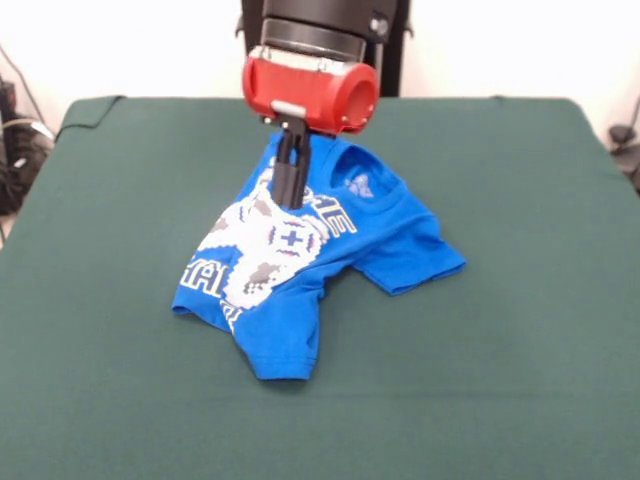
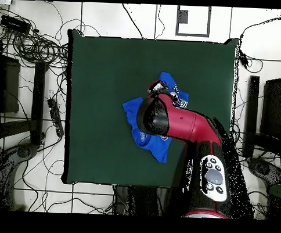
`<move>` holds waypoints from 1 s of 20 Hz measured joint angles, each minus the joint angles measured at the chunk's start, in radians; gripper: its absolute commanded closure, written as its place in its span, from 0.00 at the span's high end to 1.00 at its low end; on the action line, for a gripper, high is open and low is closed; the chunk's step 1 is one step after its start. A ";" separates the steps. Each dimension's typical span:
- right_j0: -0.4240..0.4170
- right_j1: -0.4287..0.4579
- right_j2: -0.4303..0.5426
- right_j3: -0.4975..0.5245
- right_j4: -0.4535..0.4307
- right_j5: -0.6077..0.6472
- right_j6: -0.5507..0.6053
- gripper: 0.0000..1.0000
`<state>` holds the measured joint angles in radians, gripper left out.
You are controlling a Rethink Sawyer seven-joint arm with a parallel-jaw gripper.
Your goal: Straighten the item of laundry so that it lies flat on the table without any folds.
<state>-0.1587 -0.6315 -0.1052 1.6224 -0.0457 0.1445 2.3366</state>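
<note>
Shirt: the blue T-shirt [image 1: 300, 270] lies bunched near the middle of the green table [image 1: 520, 380], directly under the gripper [image 1: 291, 195].

Lie of the cloth: it lies low on the table, with no peak under the fingertips. The collar sits just behind and to the picture's right of the fingers in the front view; one sleeve spreads further right of them; the hem end hangs down toward the camera, below them.

Fingers: the black fingers [image 1: 289, 170] stand close together, drawn nearly shut, their tips in the air above the cloth, in front of the white print. From the way the fabric lies below them I take it they hold nothing.

Overhead: the red arm [image 2: 186, 126] covers most of the shirt [image 2: 156, 146]; blue shows only around its edges.

Handling: light, limp cotton by the look of it, no stiffness, not fragile. It will drape and drag, not slide cleanly, and the felt-like cover probably grips it.

Where to take hold: I would judge an outer edge best, the hem below the fingers or the sleeve to their right, pulling outward from the heap.

Progress: still folded and heaped; flattening not yet done.
</note>
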 measured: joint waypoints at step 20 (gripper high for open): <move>-0.121 0.178 0.171 0.158 0.316 0.271 0.000 0.00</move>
<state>-0.2794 -0.4539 0.0658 1.7806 0.2705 0.4154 2.3366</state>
